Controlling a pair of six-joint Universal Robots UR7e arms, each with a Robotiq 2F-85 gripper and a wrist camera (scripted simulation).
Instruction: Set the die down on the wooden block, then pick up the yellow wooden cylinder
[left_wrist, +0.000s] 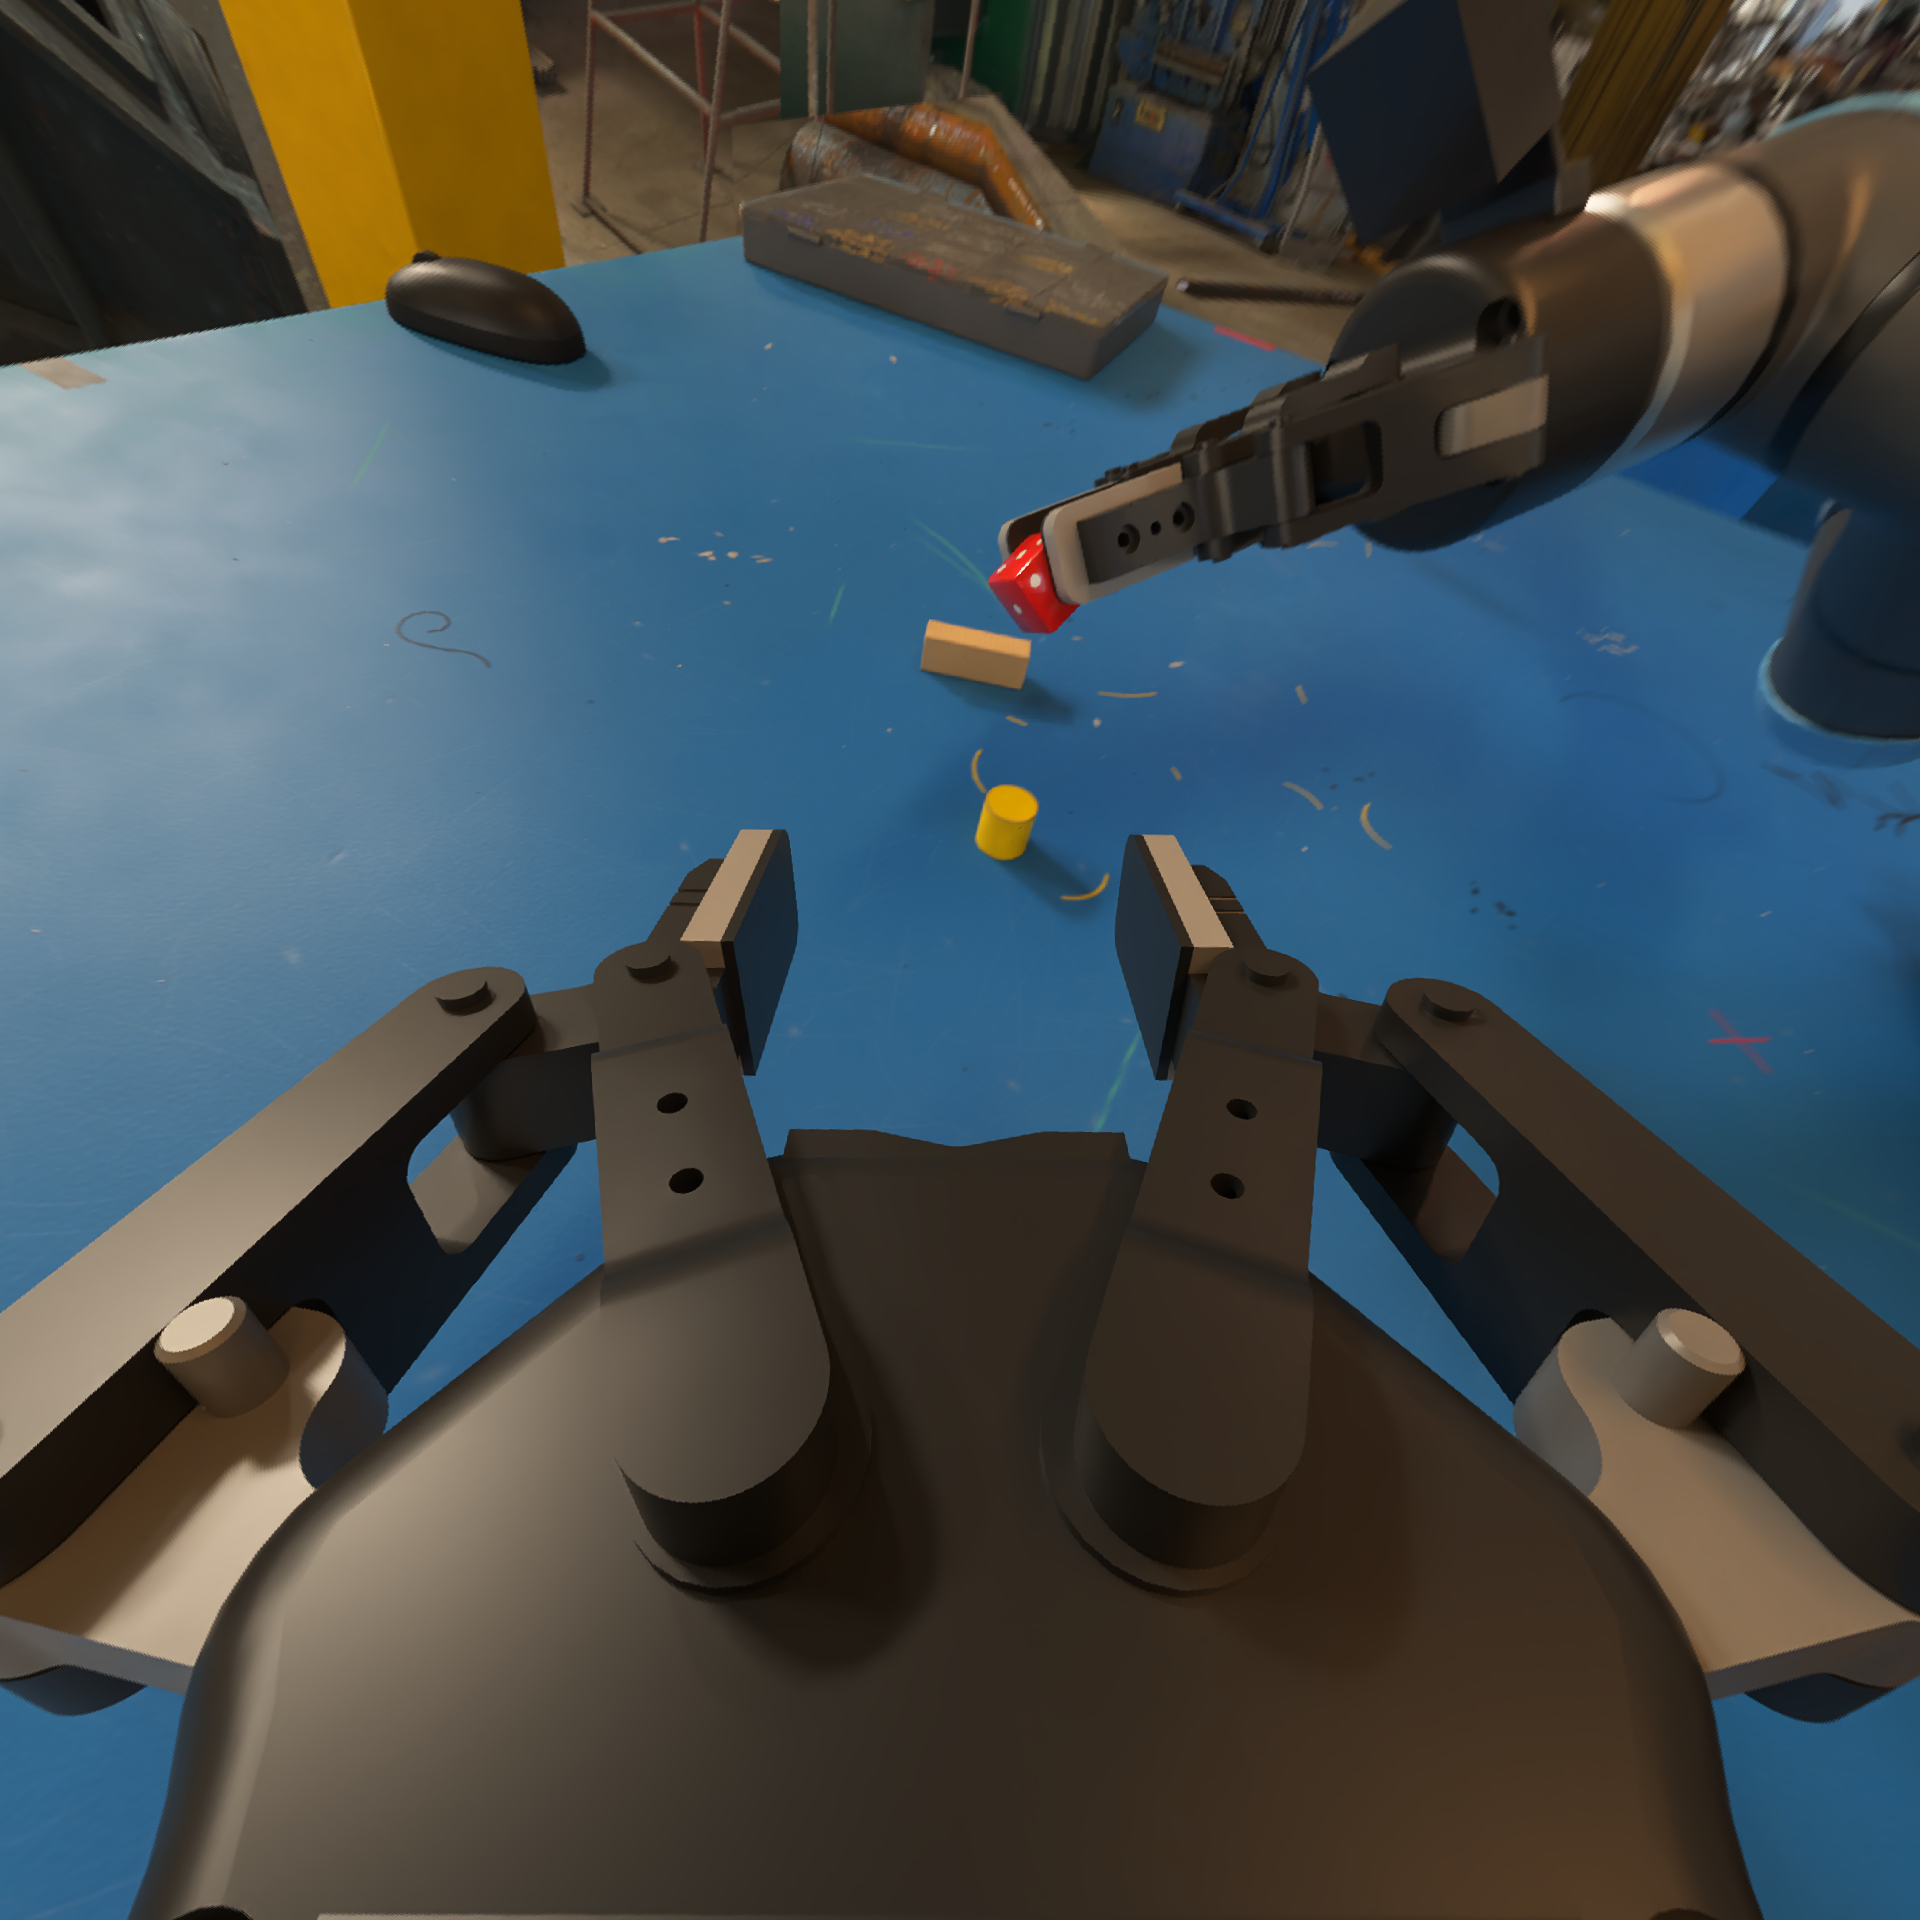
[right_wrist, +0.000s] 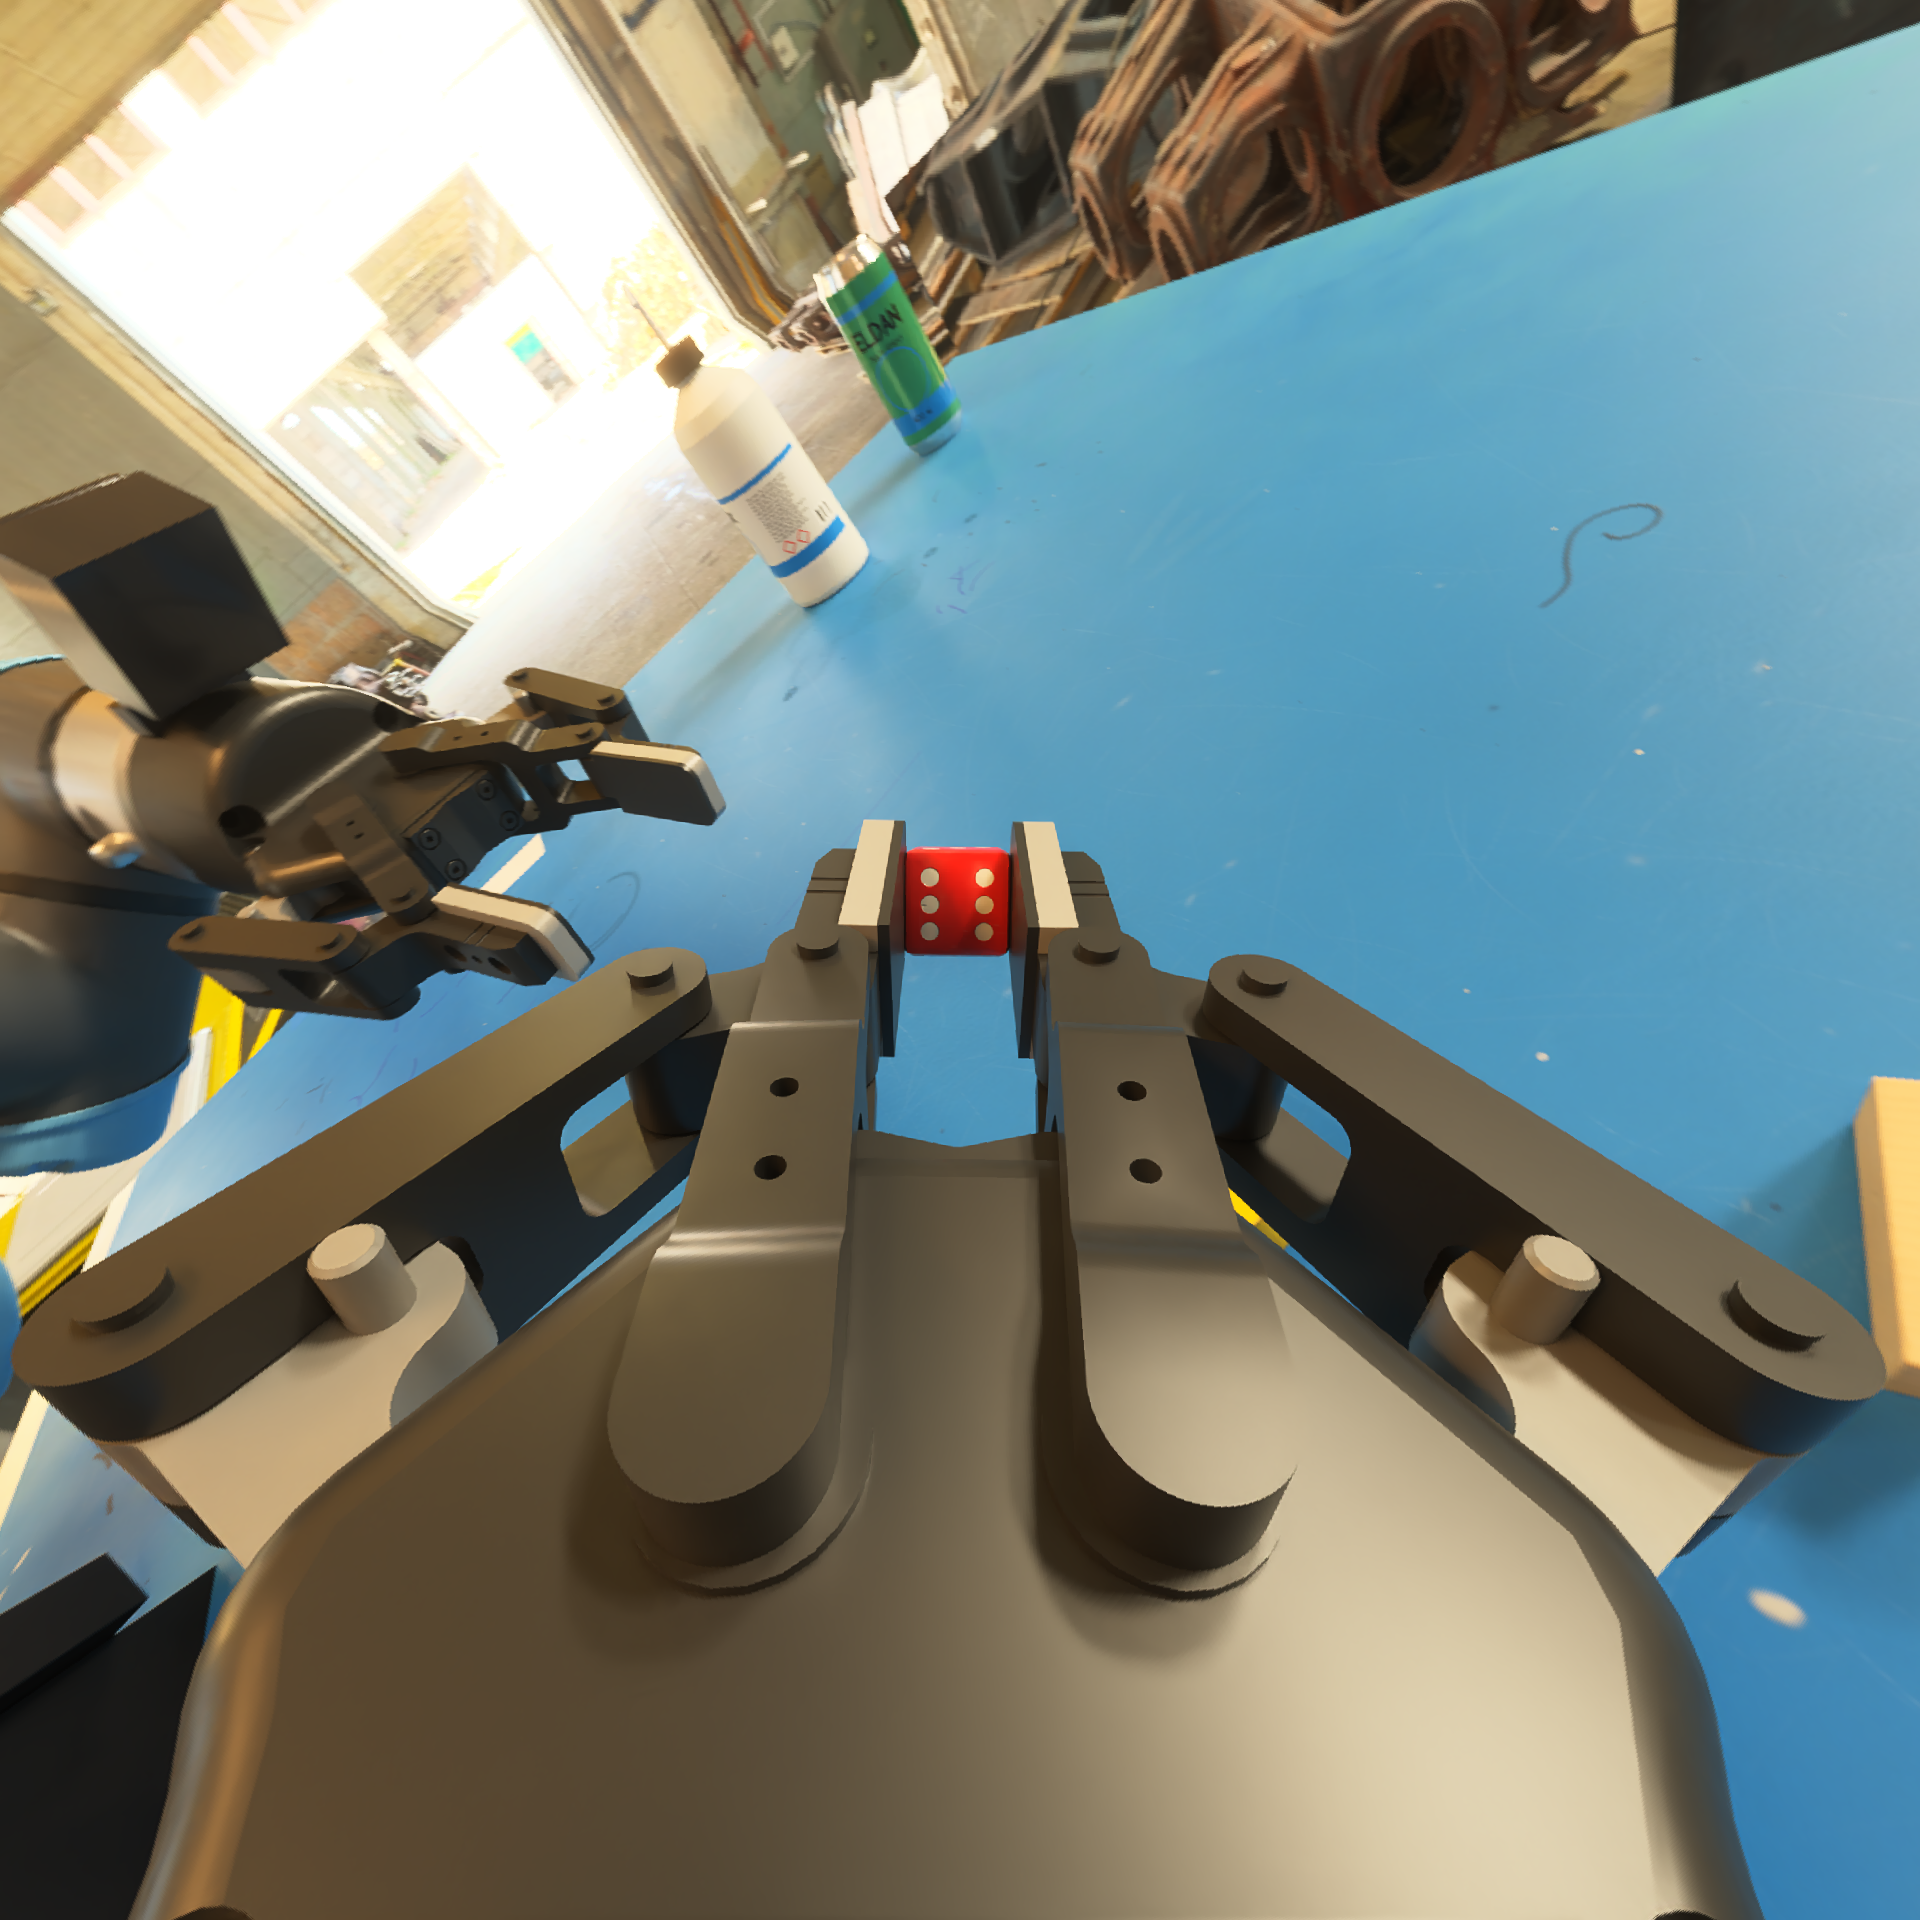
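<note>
My right gripper (right_wrist: 956, 883) is shut on a red die (right_wrist: 956, 900) with white pips, held between its pads above the blue table. In the left wrist view the same gripper (left_wrist: 1039, 571) holds the die (left_wrist: 1027, 586) in the air just above and to the right of the tan wooden block (left_wrist: 975, 652), which lies flat on the table. The block's edge also shows at the right border of the right wrist view (right_wrist: 1891, 1226). The yellow wooden cylinder (left_wrist: 1005, 822) stands upright nearer to me. My left gripper (left_wrist: 956, 914) is open and empty, a little short of the cylinder.
A black computer mouse (left_wrist: 483, 309) and a grey flat case (left_wrist: 951, 272) lie at the far edge of the blue table (left_wrist: 312, 727). A white bottle (right_wrist: 769, 488) and a green can (right_wrist: 899, 348) stand near another edge. The right arm's base (left_wrist: 1849, 623) stands at the right.
</note>
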